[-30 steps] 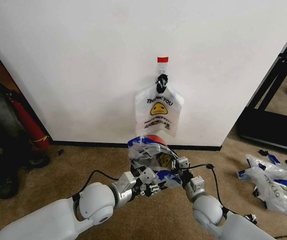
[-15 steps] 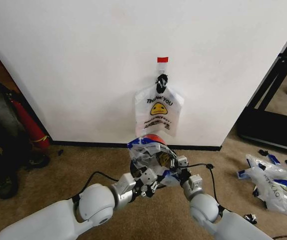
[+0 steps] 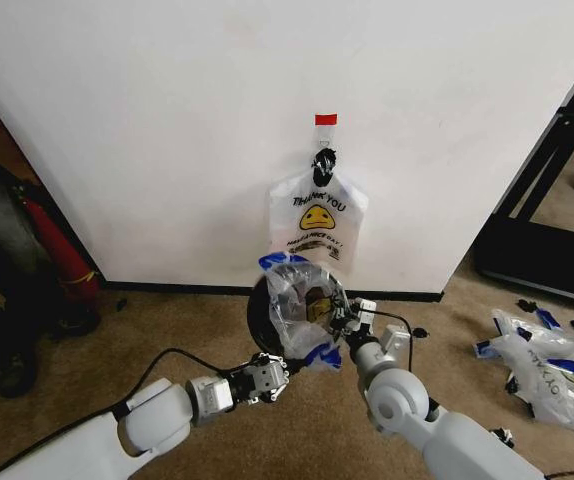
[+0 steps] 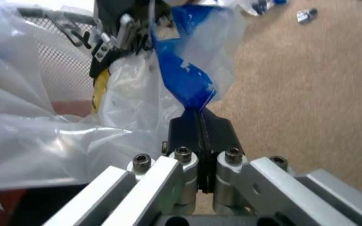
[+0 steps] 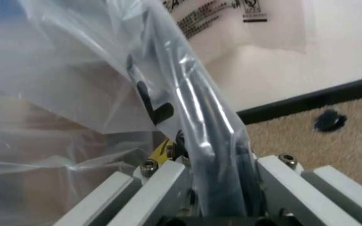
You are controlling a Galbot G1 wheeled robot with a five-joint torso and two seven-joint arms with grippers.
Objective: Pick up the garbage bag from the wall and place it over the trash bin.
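The garbage bag (image 3: 297, 305), thin clear plastic with blue patches, is draped over the mouth of the trash bin (image 3: 256, 312), which stands on the carpet at the foot of the wall (image 3: 167, 130). My left gripper (image 3: 273, 374) is low on the bin's near side, shut on a twisted blue corner of the bag (image 4: 190, 89). My right gripper (image 3: 341, 322) is at the bin's right rim. In the right wrist view the bag film (image 5: 168, 70) lies over the right gripper's (image 5: 214, 181) closed fingers.
Another printed bag (image 3: 317, 222) hangs from the black hook (image 3: 324, 158) under the red tape (image 3: 325, 119). A red fire extinguisher (image 3: 62, 255) and a person's legs (image 3: 7, 300) are at the left. Loose bags (image 3: 547, 365) and a black frame (image 3: 547, 220) are at the right.
My left gripper has shut on the bag's blue corner. My right gripper has stayed at the bin's right rim. The bag now spreads wider over the opening.
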